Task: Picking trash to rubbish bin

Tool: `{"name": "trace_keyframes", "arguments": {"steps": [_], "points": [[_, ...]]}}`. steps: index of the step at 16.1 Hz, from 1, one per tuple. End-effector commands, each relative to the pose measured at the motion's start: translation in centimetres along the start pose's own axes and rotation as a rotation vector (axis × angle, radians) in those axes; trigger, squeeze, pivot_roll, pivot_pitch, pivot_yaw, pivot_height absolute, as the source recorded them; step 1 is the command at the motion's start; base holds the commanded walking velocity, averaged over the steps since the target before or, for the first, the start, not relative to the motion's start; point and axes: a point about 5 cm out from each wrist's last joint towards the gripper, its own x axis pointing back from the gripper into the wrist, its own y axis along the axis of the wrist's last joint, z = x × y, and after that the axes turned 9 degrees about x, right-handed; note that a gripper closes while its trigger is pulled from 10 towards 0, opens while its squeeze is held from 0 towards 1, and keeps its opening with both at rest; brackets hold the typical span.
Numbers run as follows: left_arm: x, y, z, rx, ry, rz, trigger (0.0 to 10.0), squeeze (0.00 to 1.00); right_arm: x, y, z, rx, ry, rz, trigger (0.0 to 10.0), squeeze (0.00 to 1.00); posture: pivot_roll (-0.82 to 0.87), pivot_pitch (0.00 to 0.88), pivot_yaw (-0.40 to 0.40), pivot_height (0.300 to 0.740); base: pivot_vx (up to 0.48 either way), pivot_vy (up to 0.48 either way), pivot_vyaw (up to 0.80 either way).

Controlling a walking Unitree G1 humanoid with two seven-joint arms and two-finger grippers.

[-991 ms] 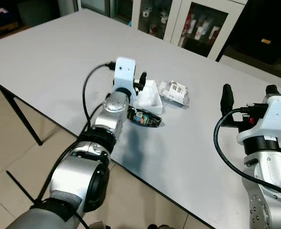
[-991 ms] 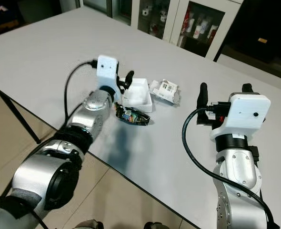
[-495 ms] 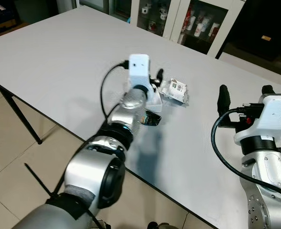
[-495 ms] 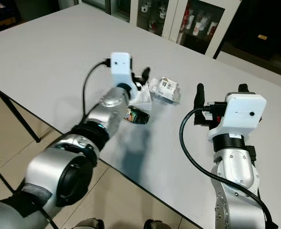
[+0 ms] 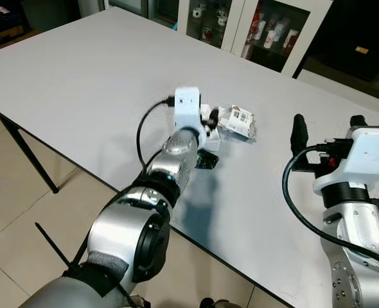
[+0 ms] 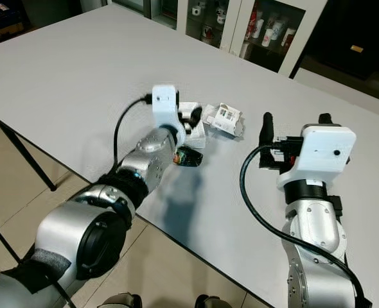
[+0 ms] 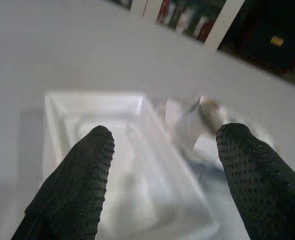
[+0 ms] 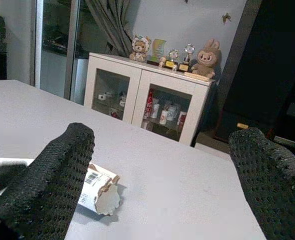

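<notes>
On the grey table (image 5: 80, 83) lie a white foam tray (image 6: 193, 122), a crumpled white carton with a barcode (image 5: 239, 120) just to its right, and a dark wrapper (image 5: 206, 160) in front of it. My left gripper (image 5: 210, 119) is open and stretched over the tray. In the left wrist view its fingers (image 7: 82, 170) straddle the tray's (image 7: 122, 150) right wall, with the carton (image 7: 197, 117) just beyond. My right gripper (image 5: 327, 125) stands open and upright above the table, to the right of the carton (image 8: 100, 192), with nothing in it.
The table's near edge runs diagonally from left to lower right, with tiled floor (image 5: 22, 224) below and a black table leg (image 5: 24, 149) at the left. A white glass-door cabinet (image 5: 247, 29) stands behind the table. Dark furniture (image 5: 363, 45) is at the back right.
My left arm has moved to the right and down, from beside the tray to over it, closer to the carton. The right arm has stayed where it was.
</notes>
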Motion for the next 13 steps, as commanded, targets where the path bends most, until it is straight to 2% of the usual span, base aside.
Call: {"name": "trace_keyframes", "arguments": {"steps": [1,2,3,5,13], "points": [[0.2,-1.2,-0.2,-0.01,0.001,0.052,10.0,0.0,0.1,0.1,-0.3,0.009,-0.019,0.002,10.0,0.0,0.02,0.121,-0.099,0.74,0.0,0.0,0.0],[0.4,-2.5,0.3,-0.026,0.011,0.1,10.0,0.0,0.2,0.0,-0.2,0.005,-0.019,0.008,10.0,0.0,0.01,0.124,-0.097,0.74,0.0,0.0,0.0],[0.5,-2.9,0.5,-0.038,0.011,0.114,10.0,0.0,0.2,0.0,-0.1,0.004,-0.019,0.01,10.0,0.0,0.01,0.126,-0.096,0.74,0.0,0.0,0.0],[0.7,-3.4,0.7,-0.064,0.014,0.128,10.0,0.0,0.4,-0.1,-0.1,0.003,-0.022,0.018,10.0,0.0,0.0,0.13,-0.094,0.74,0.0,0.0,0.0],[1.2,-4.9,2.3,-0.083,0.058,0.182,10.0,0.0,0.6,-0.3,-0.3,0.005,-0.026,0.03,10.0,0.0,0.01,0.136,-0.096,0.74,0.0,0.0,0.0]]}}
